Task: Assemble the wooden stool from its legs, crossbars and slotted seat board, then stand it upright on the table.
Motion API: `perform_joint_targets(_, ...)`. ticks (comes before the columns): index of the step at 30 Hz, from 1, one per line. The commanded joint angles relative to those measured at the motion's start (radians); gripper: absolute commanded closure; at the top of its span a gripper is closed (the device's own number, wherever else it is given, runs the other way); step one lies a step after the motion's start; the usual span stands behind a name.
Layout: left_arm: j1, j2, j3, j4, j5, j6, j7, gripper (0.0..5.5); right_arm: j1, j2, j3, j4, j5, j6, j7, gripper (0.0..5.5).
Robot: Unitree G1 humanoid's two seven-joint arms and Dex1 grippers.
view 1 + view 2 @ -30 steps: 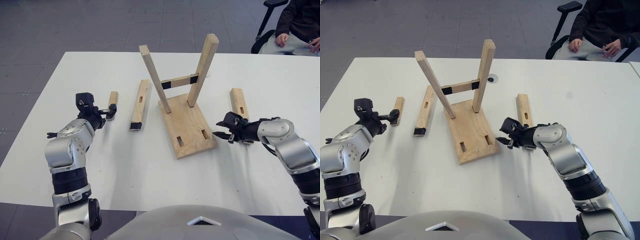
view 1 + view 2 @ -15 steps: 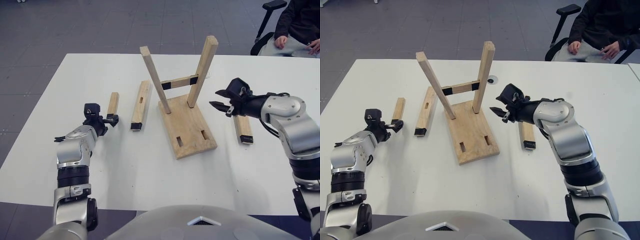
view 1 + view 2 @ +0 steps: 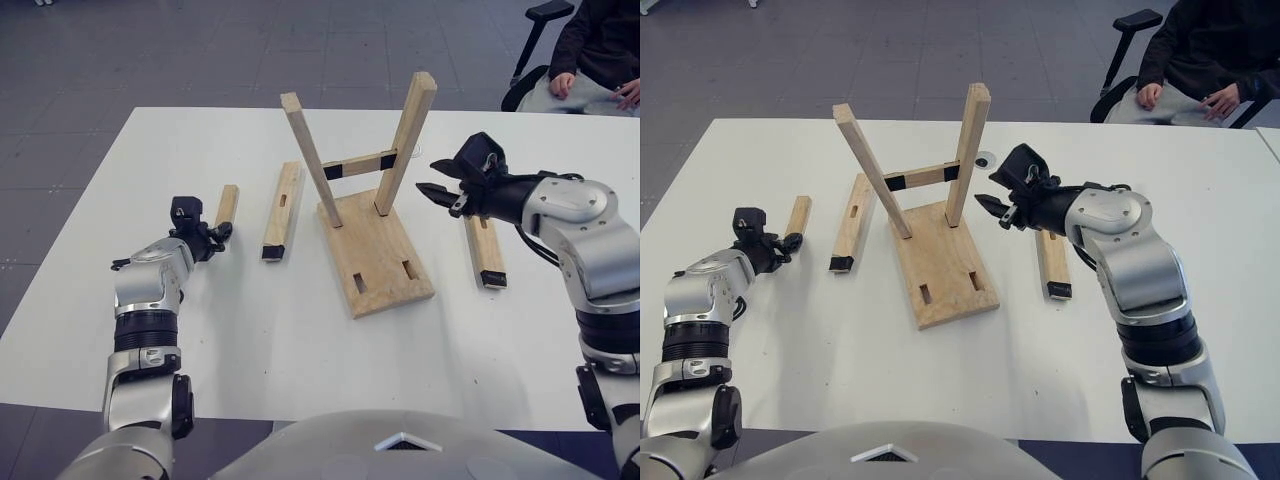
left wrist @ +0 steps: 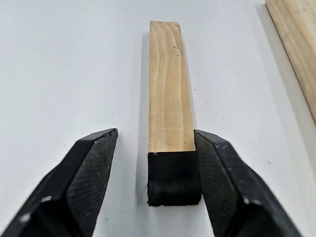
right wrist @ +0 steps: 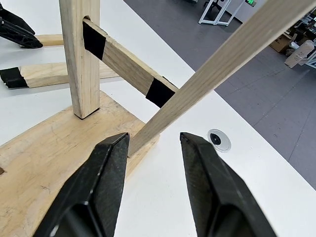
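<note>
A white table point(image 3: 250, 330) is carrying all the stool parts. The slotted seat board point(image 3: 375, 250) is lying flat near the middle of the table, turned slightly askew. Two legs are standing in its far end: the left one point(image 3: 308, 155) is leaning toward the table's left edge, and the right one point(image 3: 407, 135) is tilting toward the far right corner. A black-ended crossbar point(image 3: 358, 163) is joining them. Two slots at the board's near end are showing open.

A loose leg point(image 3: 281, 208) is lying just left of the board, and a short crossbar point(image 4: 169, 106) is lying nearer the left edge. Another loose leg point(image 3: 483, 245) is lying toward the right edge.

The left gripper point(image 4: 154, 136) is resting low at the short crossbar's black end, with its fingers spread on either side and not clamping it. The right gripper point(image 5: 153, 137) is hovering beside the right standing leg, fingers parted and holding nothing.

A round cable grommet point(image 5: 217, 139) is sitting in the table behind the board. Dark grey floor point(image 3: 150, 50) is stretching beyond the far edge, and an office chair point(image 3: 535, 40) is standing past the far right corner.
</note>
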Motion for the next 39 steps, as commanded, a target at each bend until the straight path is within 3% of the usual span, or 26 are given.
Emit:
perform_joint_targets(1, 0.087, -0.042, -0.049, 0.078, 0.006, 0.05, -0.043, 3.34, -0.049, 0.023, -0.038, -0.018, 0.025, 0.042, -0.036, 3.62)
perform_joint_targets(6, 0.11, -0.069, -0.011, 0.11, -0.024, 0.054, -0.049, 4.11, -0.093, 0.067, -0.082, -0.028, 0.055, 0.075, -0.097, 3.62)
perform_joint_targets(11, 0.12, -0.095, 0.08, 0.11, -0.064, 0.026, 0.001, 4.17, -0.17, 0.126, -0.141, -0.011, 0.085, 0.095, -0.176, 3.62)
perform_joint_targets(13, 0.115, -0.103, 0.167, -0.069, -0.099, -0.008, 0.071, 4.17, -0.247, 0.188, -0.201, 0.001, 0.119, 0.118, -0.239, 3.62)
perform_joint_targets(16, 0.012, -0.09, 0.21, -0.483, -0.123, -0.013, 0.173, 4.17, -0.373, 0.339, -0.343, -0.004, 0.258, 0.239, -0.338, 3.62)
perform_joint_targets(18, -0.148, -0.039, 0.147, -0.681, -0.091, 0.013, 0.203, 4.17, -0.468, 0.463, -0.451, 0.018, 0.383, 0.33, -0.408, 3.62)
perform_joint_targets(21, -0.362, 0.001, -0.001, -0.833, -0.045, 0.056, 0.196, 4.17, -0.597, 0.595, -0.551, 0.073, 0.539, 0.433, -0.495, 3.06)
perform_joint_targets(24, -0.455, -0.004, -0.134, -0.906, -0.011, 0.087, 0.179, 4.17, -0.674, 0.67, -0.622, 0.124, 0.64, 0.493, -0.588, 2.5)
perform_joint_targets(27, -0.484, -0.021, -0.196, -0.948, -0.019, 0.08, 0.15, 4.17, -0.75, 0.675, -0.7, 0.194, 0.724, 0.498, -0.671, 2.16)
perform_joint_targets(34, -0.484, -0.034, -0.2, -0.964, -0.018, 0.116, 0.139, 4.17, -0.796, 0.701, -0.78, 0.298, 0.977, 0.506, -0.825, 2.16)
perform_joint_targets(39, -0.477, -0.055, -0.218, -0.957, -0.021, 0.125, 0.129, 4.17, -0.837, 0.63, -0.781, 0.457, 1.174, 0.474, -0.853, 2.16)
